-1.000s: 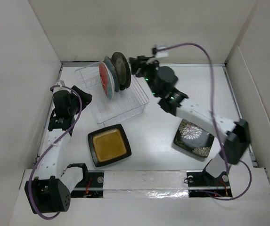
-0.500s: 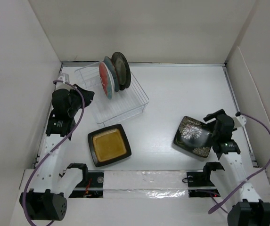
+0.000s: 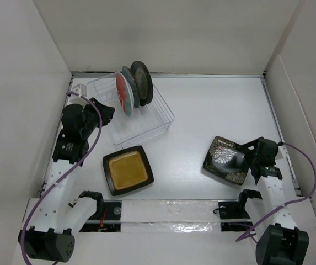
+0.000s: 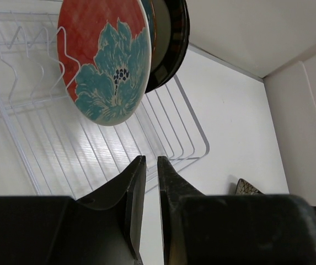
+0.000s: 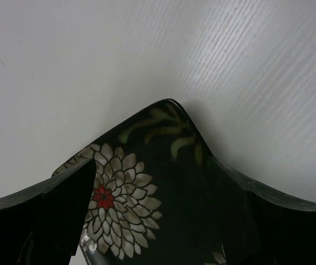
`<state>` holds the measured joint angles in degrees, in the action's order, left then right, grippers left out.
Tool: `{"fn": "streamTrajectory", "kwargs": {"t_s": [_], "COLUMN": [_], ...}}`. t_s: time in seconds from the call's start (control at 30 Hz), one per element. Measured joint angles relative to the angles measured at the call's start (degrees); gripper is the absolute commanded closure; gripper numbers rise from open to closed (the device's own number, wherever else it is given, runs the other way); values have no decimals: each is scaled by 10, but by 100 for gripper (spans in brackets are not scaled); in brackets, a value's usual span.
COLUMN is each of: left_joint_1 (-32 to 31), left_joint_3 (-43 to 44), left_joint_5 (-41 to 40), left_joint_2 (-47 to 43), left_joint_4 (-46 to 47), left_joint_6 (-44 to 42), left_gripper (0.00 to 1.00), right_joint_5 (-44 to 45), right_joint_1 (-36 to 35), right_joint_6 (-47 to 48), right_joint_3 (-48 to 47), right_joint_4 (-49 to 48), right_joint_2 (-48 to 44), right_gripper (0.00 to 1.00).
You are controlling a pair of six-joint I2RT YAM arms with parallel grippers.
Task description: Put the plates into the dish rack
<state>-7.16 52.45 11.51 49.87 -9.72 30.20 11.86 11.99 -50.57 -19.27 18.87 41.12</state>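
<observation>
The dish rack stands at the back left with three plates upright in it: red-patterned, teal and black gold-rimmed. A square dark-brown amber-centred plate lies flat in front of it. My left gripper hovers at the rack's left side, shut and holding nothing; its view shows the red plate and the rack wires. My right gripper is open, its jaws standing on either side of the square black floral plate, which lies at the near right.
White walls close in the table on the left, back and right. A taped strip runs along the near edge between the arm bases. Purple cables loop beside each arm.
The right arm has drawn back from the rack to the near right and opened over the floral plate. The left gripper has shut beside the rack.
</observation>
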Motion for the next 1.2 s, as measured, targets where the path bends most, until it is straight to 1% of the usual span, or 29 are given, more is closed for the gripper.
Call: {"fn": "streamTrajectory", "kwargs": {"t_s": [0.13, 0.17, 0.23, 0.37, 0.43, 0.47, 0.53, 0.63, 0.73, 0.77, 0.8, 0.83, 0.9, 0.97, 1.07, 1.13, 1.2], "left_joint_1": [0, 0, 0, 0, 0, 0, 0, 0, 0, 0, 0, 0, 0, 0, 0, 0, 0], "left_joint_3": [6, 7, 7, 7, 7, 7, 7, 7, 7, 7, 7, 7, 7, 7, 7, 7, 7], "left_joint_5": [-4, -6, -9, -10, -10, -10, -10, -10, -10, -9, -8, -6, -2, 5, 12, 16, 19], "left_joint_2": [-3, -4, -7, -8, -8, -8, -7, -7, -4, -4, -3, -3, -3, -3, -3, -3, -3], "left_joint_4": [-6, -6, -9, -9, -9, -9, -9, -9, -9, -9, -9, -9, -9, -9, -9, -9, -9], "left_joint_6": [-4, -4, -4, -4, -4, -4, -4, -4, -4, -4, -4, -4, -4, -4, -4, -4, -4], "left_gripper": [88, 88, 88, 88, 88, 88, 88, 88, 88, 88, 88, 88, 88, 88, 88, 88, 88], "right_joint_5": [-37, -49, -76, -123, -145, -154, -168, -188, -179, -163, -141, -119, -86, -75, -69, -67, -68], "right_joint_1": [1, 1, 1, 1, 1, 1, 1, 1, 1, 1, 1, 2, 20, 49, 81, 87, 87], "right_joint_6": [-4, -4, -7, -14, -19, -22, -33, -42, -36, -31, -28, -17, -4, 2, 3, 3, 5], "right_joint_3": [2, 4, 16, 34, 43, 50, 59, 61, 36, 23, 9, -4, -24, -30, -23, -16, -10], "right_joint_4": [1, -1, -15, -50, -61, -66, -80, -113, -96, -78, -59, -45, -31, -31, -26, -12, 1], "right_joint_2": [10, 18, 29, 36, 35, 35, 38, 60, 71, 60, 41, 19, -16, -27, 9, 36, 38], "right_gripper": [16, 20, 24, 39, 53, 56, 56, 53, 42, 19, 6, 0, 0, 0, 0, 0, 0]}}
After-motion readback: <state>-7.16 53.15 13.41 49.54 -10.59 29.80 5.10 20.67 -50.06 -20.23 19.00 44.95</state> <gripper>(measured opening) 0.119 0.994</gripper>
